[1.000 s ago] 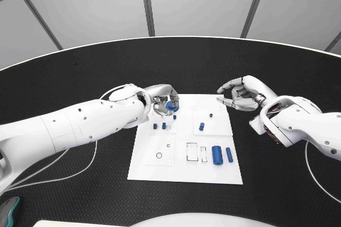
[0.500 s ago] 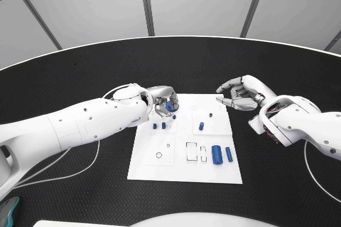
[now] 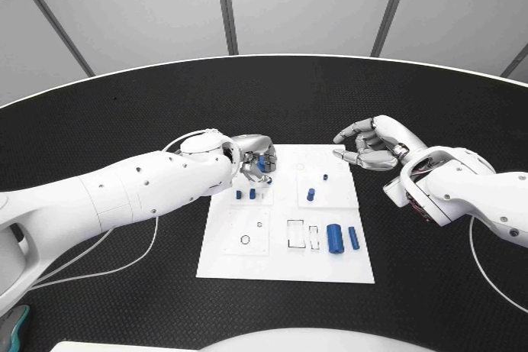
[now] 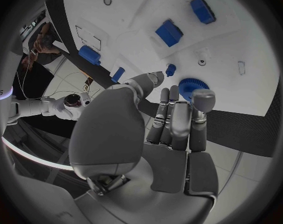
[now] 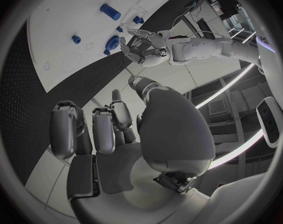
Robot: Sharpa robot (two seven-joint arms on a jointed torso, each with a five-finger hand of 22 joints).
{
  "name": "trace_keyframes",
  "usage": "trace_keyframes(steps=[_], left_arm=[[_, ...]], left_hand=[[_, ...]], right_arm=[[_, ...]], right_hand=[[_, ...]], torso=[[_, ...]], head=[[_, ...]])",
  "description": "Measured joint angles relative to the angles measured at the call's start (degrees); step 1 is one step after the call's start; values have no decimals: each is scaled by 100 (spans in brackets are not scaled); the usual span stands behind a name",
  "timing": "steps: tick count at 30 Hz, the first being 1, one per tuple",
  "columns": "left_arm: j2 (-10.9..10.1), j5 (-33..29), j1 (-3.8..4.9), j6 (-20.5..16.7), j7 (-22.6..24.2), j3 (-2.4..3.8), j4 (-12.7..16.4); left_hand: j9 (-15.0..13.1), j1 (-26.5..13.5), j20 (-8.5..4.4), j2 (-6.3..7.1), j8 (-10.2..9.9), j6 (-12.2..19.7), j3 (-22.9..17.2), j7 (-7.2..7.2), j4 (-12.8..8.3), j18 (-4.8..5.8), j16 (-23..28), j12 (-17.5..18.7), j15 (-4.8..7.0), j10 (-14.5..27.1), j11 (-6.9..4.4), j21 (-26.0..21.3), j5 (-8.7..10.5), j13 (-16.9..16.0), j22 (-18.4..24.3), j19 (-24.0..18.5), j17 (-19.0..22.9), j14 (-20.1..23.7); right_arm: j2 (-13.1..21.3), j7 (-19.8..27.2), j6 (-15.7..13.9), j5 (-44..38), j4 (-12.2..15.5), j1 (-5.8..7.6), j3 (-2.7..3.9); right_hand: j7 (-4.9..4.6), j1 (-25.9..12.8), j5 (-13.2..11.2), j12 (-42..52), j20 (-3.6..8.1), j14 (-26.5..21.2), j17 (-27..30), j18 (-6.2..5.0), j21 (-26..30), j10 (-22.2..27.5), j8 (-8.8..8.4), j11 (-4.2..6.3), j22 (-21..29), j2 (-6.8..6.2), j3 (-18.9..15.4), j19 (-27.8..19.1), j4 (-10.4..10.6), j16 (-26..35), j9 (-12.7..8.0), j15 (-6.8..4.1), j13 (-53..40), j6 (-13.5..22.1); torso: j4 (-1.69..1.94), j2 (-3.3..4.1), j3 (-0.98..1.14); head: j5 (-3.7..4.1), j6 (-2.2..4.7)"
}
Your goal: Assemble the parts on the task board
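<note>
Not gripped, blue gear (image 4: 192, 86) sits at left hand (image 3: 255, 155) fingertips.

left hand (image 3: 255, 159) blocks the task board (image 3: 330, 268) far-left corner; upright blue pegs (image 3: 313, 193) stud its middle; near edge lies open.

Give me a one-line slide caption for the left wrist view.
Left hand reaches for a blue gear at its fingertips on the white task board, small blue parts lying beyond.
</note>
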State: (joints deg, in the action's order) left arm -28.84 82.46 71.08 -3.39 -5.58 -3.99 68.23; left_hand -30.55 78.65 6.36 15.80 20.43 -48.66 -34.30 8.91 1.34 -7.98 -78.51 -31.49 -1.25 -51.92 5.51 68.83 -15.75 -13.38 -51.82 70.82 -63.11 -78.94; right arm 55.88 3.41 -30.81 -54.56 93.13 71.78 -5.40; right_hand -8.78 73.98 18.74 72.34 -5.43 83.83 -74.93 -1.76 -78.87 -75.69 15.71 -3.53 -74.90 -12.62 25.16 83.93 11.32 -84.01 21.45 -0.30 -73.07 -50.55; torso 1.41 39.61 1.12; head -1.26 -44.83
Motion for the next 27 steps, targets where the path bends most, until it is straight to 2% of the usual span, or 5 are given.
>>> trace_keyframes(steps=[27], left_arm=[[158, 60, -72, 92, -117, -23, -179]], left_hand=[[47, -21, 0, 22, -23, 1, -17, 0, -16, -2, -67, 21, 0, 1, 0, 51, 0, 29, -163, 0, -75, -81]], right_arm=[[-22, 7, 6, 0, 4, 0, 0]], right_hand=[[0, 0, 28, 0, 0, 17, 1, 1, 0, 0, 23, 0, 0, 0, 0, 0, 0, 0, 4, -17, 7, 0]], torso=[[5, -7, 0]], head=[[24, -40]])
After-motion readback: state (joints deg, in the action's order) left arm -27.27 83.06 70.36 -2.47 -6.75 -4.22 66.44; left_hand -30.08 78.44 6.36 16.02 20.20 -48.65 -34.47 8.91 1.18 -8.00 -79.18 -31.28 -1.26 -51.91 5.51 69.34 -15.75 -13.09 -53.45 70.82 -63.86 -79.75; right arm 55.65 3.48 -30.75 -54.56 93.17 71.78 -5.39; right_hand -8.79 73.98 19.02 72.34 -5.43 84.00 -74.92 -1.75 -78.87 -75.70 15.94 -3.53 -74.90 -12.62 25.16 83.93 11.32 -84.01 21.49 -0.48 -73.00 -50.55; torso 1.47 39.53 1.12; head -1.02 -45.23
